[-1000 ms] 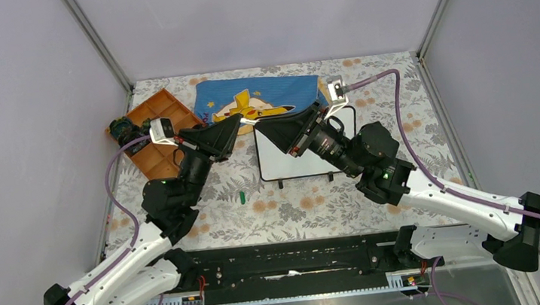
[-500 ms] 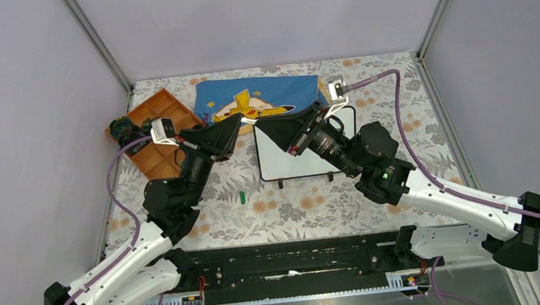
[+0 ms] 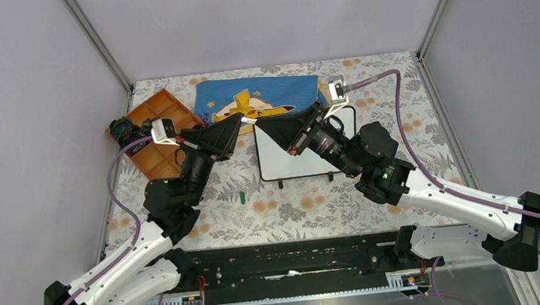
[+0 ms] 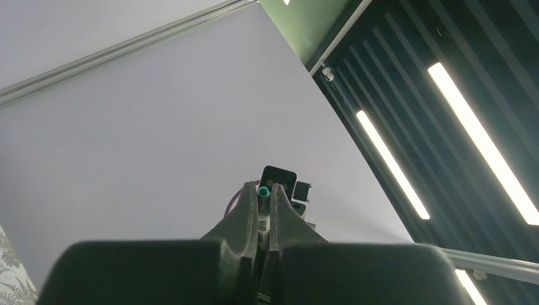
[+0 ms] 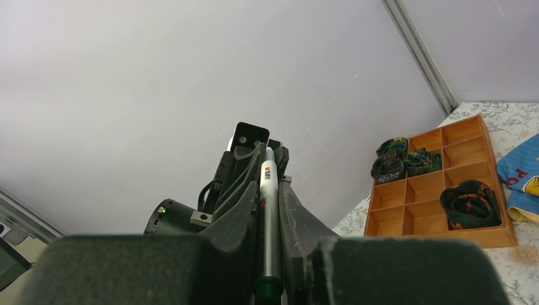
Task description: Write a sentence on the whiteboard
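Observation:
Both grippers meet in mid-air over the far edge of the whiteboard point(image 3: 288, 163). A silver marker point(image 5: 269, 216) runs between them. My left gripper point(image 4: 264, 194) is shut on the marker point(image 4: 263, 190), whose teal end shows between its fingertips. My right gripper point(image 5: 269, 184) has its fingers pressed on the barrel from both sides, with a dark green end near its palm. From above, the left gripper point(image 3: 236, 123) and right gripper point(image 3: 261, 128) point at each other. The board's visible part is bare white, its right side hidden by my right arm. No sentence is in view.
An orange divided tray point(image 3: 148, 156) holding dark bundles stands at the back left, also seen in the right wrist view point(image 5: 407, 206). A blue Pikachu cloth point(image 3: 276, 93) lies behind the board. A small green cap point(image 3: 242, 196) lies on the floral table left of the board.
My right gripper's fingers have closed in on the marker's barrel. Neither arm has visibly moved.

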